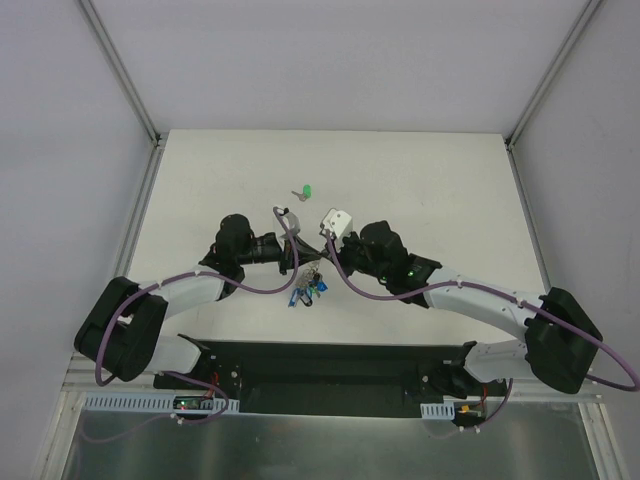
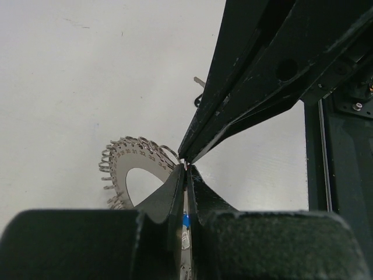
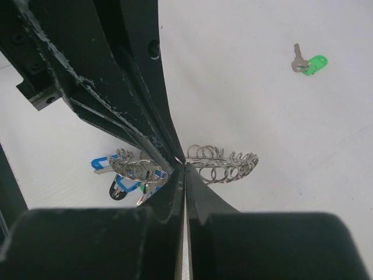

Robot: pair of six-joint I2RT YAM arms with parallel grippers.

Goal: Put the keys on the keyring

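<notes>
Contact between the two arms falls at one spot on the rim of the keyring (image 2: 131, 158), which stands lifted and tilted over the bench (image 1: 420, 180) near its middle. The left tool (image 2: 186, 169) has its fingers pressed together, tips at the edge of the flat grey disc. The right tool (image 3: 185, 166) comes in from the opposite side, its fingers likewise together, tip to tip with the other. Each appears clamped on the ring's edge or on one of the wire loops (image 3: 224, 163) there, though the pinch itself is hidden behind the fingers.

Holding from both sides looks meant to steady the disc while a single loop is worked, since one tool alone would let it swing. A blue key (image 3: 102, 163) and a black key (image 3: 119, 189) hang bunched from loops on the part of the rim nearer the arms' bases, so those seem already attached. The green key (image 3: 309, 63) lies loose on the bench, well apart from the ring toward the far side, not yet on any loop. Judging from this, the task is partly done, and the green one remains to be fetched.
</notes>
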